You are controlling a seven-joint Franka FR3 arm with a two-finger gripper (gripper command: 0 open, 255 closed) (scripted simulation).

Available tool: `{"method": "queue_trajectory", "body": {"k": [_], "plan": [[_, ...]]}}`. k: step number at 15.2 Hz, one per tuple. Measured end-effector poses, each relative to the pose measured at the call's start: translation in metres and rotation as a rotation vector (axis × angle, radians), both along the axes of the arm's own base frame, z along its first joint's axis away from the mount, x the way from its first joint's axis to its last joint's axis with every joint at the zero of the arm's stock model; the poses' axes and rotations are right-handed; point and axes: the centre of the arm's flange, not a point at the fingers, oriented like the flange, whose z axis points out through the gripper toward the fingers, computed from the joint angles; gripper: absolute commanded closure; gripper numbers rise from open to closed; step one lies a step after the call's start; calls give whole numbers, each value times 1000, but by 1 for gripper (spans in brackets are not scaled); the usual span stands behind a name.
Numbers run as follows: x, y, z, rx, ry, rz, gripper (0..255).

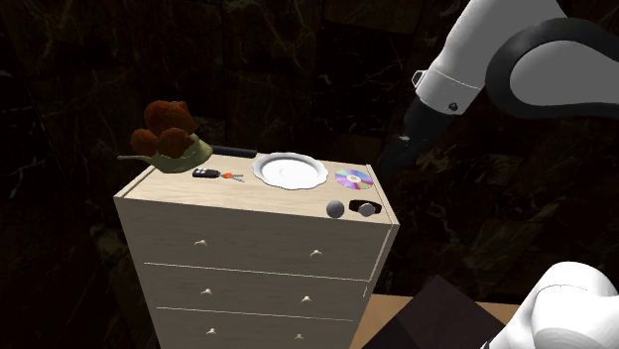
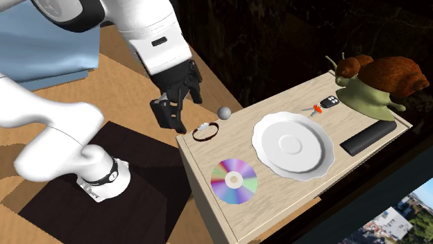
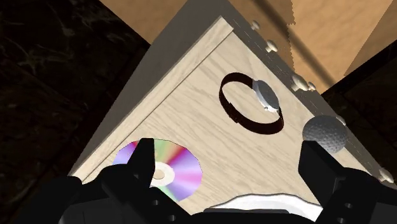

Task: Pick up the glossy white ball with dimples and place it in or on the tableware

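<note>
Shoulder view: the grey golf ball (image 1: 336,208) rests at the front edge of a pale wood dresser (image 1: 248,240), just beside a wristwatch (image 1: 367,207). The white plate (image 1: 290,171), its likely destination, lies farther back, next to a rainbow CD (image 1: 353,178).

Second exterior view: my gripper (image 2: 172,119) hangs off the dresser's end near the watch, touching nothing.

Wrist view: my fingers (image 3: 145,159) are spread wide and empty, presumably to straddle the dimpled ball. It sits just ahead of one fingertip rather than between them, so I judge a sideways shift comes before any descent.
</note>
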Motion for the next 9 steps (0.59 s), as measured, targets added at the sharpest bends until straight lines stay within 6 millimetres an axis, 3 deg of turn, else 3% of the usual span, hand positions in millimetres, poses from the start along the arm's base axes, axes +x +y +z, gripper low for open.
{"method": "queue_trajectory", "body": {"k": [7,9], "plan": [[10,98,-31,-88,-14,29,0],[12,119,-39,-106,-17,36,0]]}}
